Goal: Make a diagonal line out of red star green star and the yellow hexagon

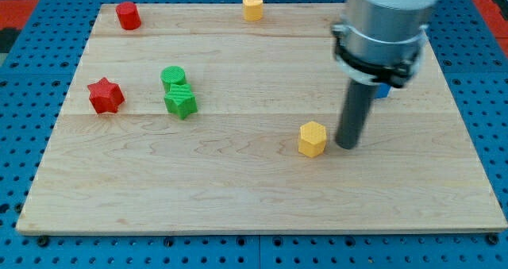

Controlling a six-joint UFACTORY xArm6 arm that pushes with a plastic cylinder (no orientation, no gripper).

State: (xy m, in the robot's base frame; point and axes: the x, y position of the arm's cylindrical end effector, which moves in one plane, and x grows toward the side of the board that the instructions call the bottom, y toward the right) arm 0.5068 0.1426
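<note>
The dark rod's tip (347, 146) rests on the pale wooden desk (238, 197), just right of the yellow hexagon block (313, 139); it has no fingers.

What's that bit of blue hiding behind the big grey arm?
Behind the arm, only a small blue corner shows at the view's right of the rod, so it is likely a blue block. Its shape is covered. My tip sits just right of the yellow hexagon.
</note>
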